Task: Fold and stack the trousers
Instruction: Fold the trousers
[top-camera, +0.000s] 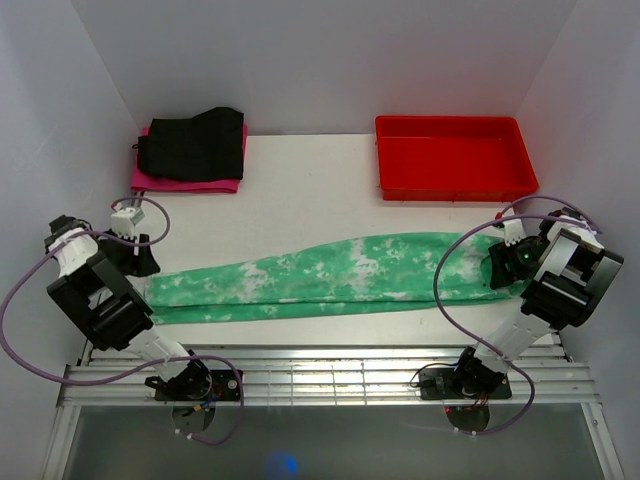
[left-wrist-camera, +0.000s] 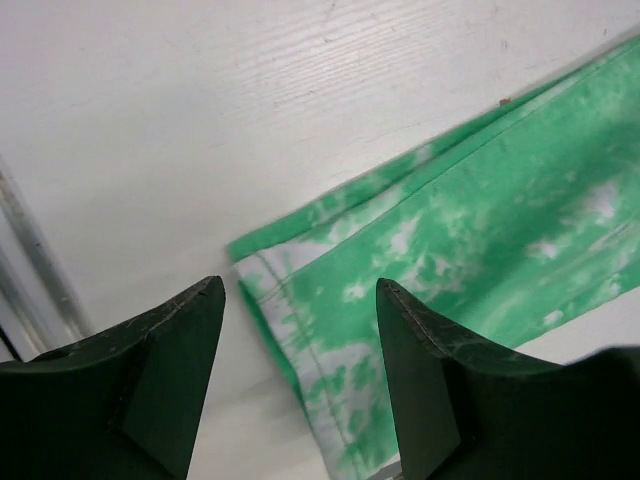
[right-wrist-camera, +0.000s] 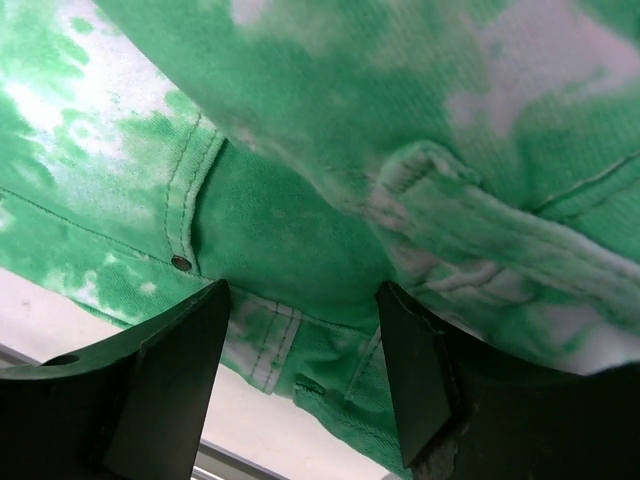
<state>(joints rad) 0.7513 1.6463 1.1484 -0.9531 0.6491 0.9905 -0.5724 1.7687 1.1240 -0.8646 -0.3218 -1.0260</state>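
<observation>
The green trousers (top-camera: 330, 280) with white tie-dye patches lie flat across the table, folded lengthwise leg on leg, waist at the right, hems at the left. My left gripper (top-camera: 135, 262) is open just above the hem end (left-wrist-camera: 300, 330), with the hem edge between its fingers. My right gripper (top-camera: 505, 265) is open over the waistband (right-wrist-camera: 320, 340), close above the fabric, with a pocket rivet (right-wrist-camera: 181, 263) beside its left finger. Neither gripper holds anything.
A red tray (top-camera: 455, 156) stands at the back right. A folded black garment (top-camera: 192, 142) lies on a folded pink one (top-camera: 185, 184) at the back left. White walls close in on both sides. A metal rail (top-camera: 320, 360) runs along the near edge.
</observation>
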